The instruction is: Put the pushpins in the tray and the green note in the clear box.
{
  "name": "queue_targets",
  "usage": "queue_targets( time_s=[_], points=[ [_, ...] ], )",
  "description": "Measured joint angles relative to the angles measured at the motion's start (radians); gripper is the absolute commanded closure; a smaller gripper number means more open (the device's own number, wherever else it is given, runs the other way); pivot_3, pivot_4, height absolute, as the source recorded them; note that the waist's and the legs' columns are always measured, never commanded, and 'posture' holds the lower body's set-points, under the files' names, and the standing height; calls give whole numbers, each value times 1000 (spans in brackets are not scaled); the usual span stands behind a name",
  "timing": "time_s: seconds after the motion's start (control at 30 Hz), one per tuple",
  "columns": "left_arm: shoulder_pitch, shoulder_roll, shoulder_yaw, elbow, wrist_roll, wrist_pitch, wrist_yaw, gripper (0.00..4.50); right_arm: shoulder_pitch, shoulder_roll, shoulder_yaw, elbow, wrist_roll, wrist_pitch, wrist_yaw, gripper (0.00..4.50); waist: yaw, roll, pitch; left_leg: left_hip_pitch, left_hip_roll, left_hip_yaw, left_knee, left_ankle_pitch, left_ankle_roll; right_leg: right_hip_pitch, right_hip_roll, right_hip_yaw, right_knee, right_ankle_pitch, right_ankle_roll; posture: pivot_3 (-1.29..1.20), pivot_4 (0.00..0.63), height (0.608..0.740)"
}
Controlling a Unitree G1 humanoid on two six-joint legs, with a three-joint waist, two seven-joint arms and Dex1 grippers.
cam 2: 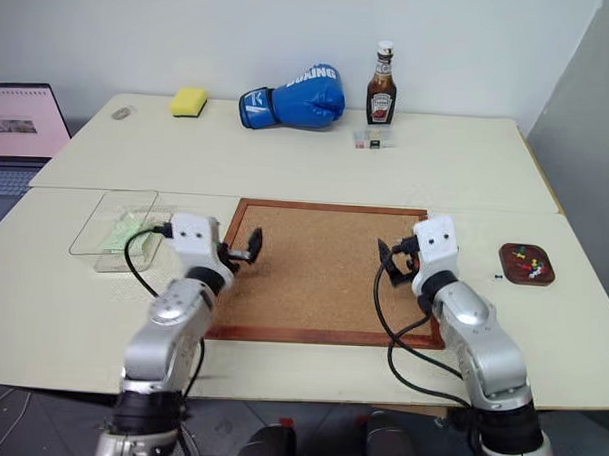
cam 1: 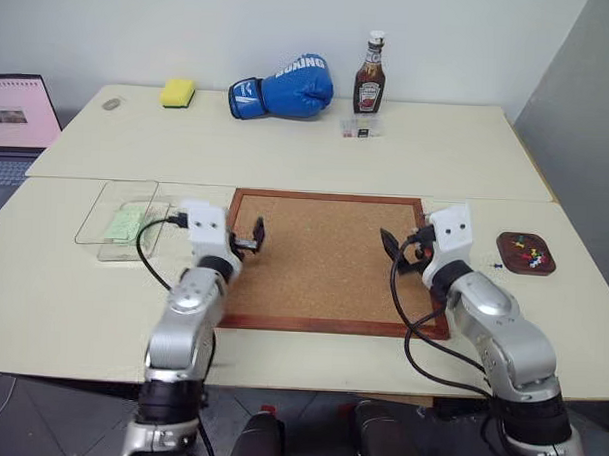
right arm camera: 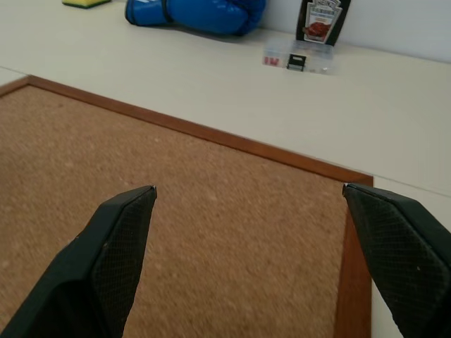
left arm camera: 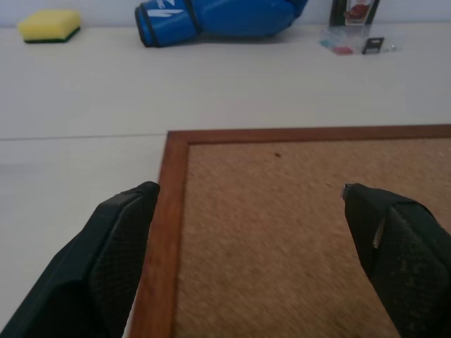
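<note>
The green note [cam 1: 126, 223] lies inside the clear box [cam 1: 93, 224] at the table's left. On the right, the dark brown tray [cam 1: 505, 241] holds several coloured pushpins [cam 1: 529, 255]. One small dark pin [cam 1: 497, 265] lies on the table just left of the tray. My left gripper [cam 1: 250, 239] hovers open over the cork board's left edge, with nothing between its fingers [left arm camera: 120, 232]. My right gripper [cam 1: 402, 249] hovers open over the board's right part, also with nothing in it, and its fingers [right arm camera: 123, 232] point toward the far side of the table.
The wood-framed cork board [cam 1: 328, 264] fills the middle of the table. Along the far edge stand a yellow sponge [cam 1: 177, 91], a blue boxing glove [cam 1: 284, 90], a ketchup bottle [cam 1: 370, 75] and a small clear container [cam 1: 361, 128]. A laptop [cam 1: 13, 128] sits at far left.
</note>
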Motion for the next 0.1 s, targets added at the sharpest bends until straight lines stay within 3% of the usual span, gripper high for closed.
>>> queue_targets(
  time_s=[0.1],
  points=[
    [73, -40, -41, -57, 40, 0, 34, 64, 73, 35, -1, -30, -35, -9, -35, 0, 1, 0, 0, 2, 0, 0, 0, 0, 0, 2, 0, 0, -1, 0, 0, 0, 150, 740]
  ],
)
